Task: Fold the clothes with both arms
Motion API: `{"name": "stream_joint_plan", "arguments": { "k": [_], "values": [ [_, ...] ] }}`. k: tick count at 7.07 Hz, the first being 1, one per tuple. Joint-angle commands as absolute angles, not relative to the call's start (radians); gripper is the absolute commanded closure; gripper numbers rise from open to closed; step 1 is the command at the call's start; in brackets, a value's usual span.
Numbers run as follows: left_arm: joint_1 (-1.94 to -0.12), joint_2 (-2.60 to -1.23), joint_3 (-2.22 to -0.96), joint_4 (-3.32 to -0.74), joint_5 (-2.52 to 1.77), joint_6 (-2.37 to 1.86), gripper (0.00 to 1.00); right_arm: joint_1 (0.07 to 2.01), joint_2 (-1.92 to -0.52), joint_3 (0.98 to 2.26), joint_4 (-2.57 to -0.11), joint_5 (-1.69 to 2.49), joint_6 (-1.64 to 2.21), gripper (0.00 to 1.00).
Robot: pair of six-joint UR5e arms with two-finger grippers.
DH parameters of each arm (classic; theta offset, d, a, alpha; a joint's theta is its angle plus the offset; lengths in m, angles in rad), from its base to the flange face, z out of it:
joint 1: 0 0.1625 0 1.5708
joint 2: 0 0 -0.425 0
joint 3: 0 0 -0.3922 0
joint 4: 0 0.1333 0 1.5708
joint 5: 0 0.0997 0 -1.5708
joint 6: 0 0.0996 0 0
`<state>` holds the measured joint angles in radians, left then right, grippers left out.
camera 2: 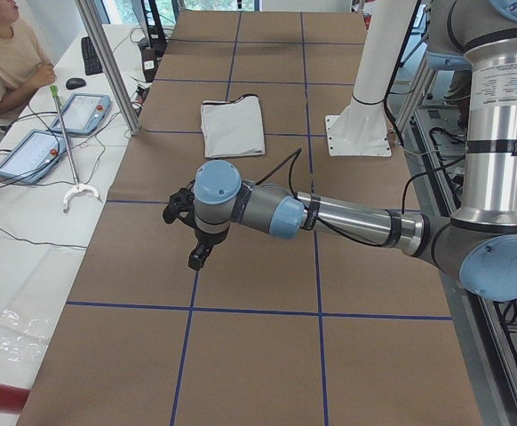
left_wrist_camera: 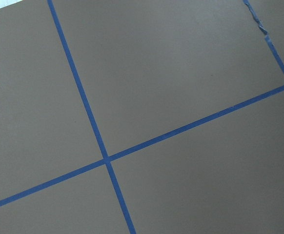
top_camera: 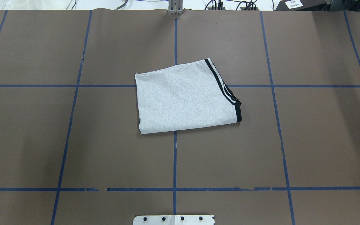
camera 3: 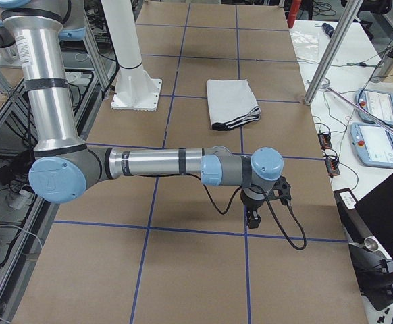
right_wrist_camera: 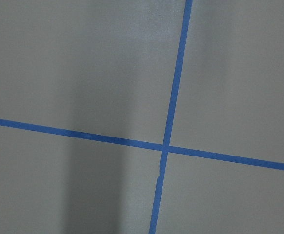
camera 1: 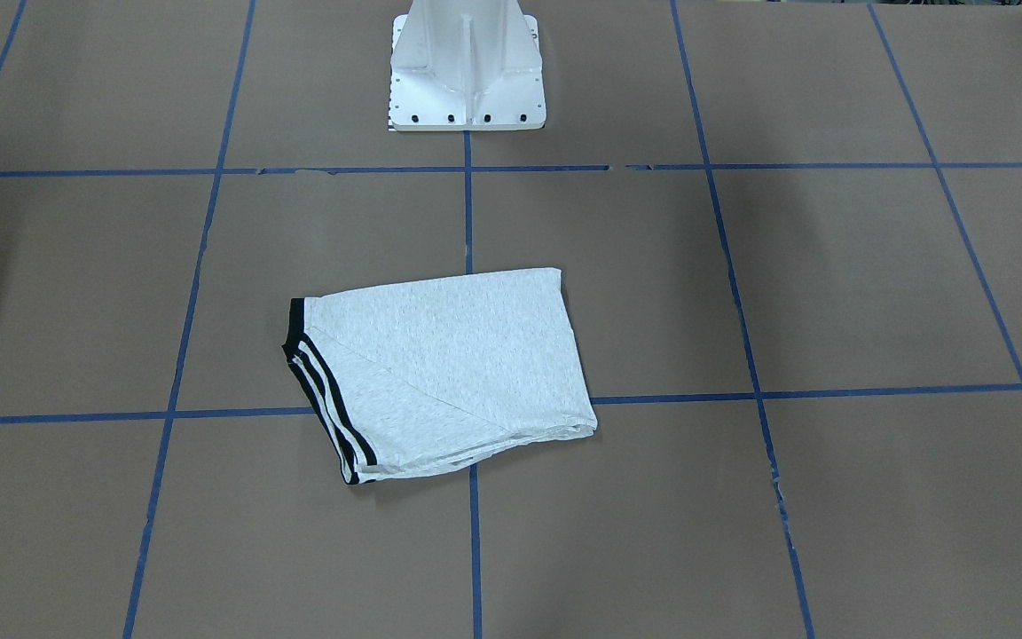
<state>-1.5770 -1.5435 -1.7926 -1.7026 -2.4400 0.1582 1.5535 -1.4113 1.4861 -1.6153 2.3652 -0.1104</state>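
The light grey T-shirt [top_camera: 184, 97] lies folded into a rough rectangle at the middle of the table, its black-and-white stripes along one edge. It also shows in the front view [camera 1: 449, 373], the left side view [camera 2: 233, 125] and the right side view [camera 3: 231, 102]. The printed front is hidden. My left gripper [camera 2: 198, 257] hangs above bare table far from the shirt, seen only in the left side view; I cannot tell if it is open or shut. My right gripper [camera 3: 253, 219] likewise hangs over bare table, seen only in the right side view; I cannot tell its state.
The brown table top [top_camera: 73, 140] carries a grid of blue tape lines. The white pedestal base [camera 1: 468, 67] stands behind the shirt. A seated person [camera 2: 5, 53], tablets [camera 2: 83, 113] and a grabber stick lie on the side desk. Both wrist views show only table and tape.
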Motion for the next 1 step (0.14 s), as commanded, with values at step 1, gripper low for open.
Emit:
{"name": "stream_joint_plan", "arguments": {
  "k": [1],
  "values": [
    [-1.575, -1.551, -1.802, -1.706, -2.445, 0.158, 0.00, 1.552, -1.411, 1.499, -1.615, 2.368, -0.110, 0.00]
  ]
}}
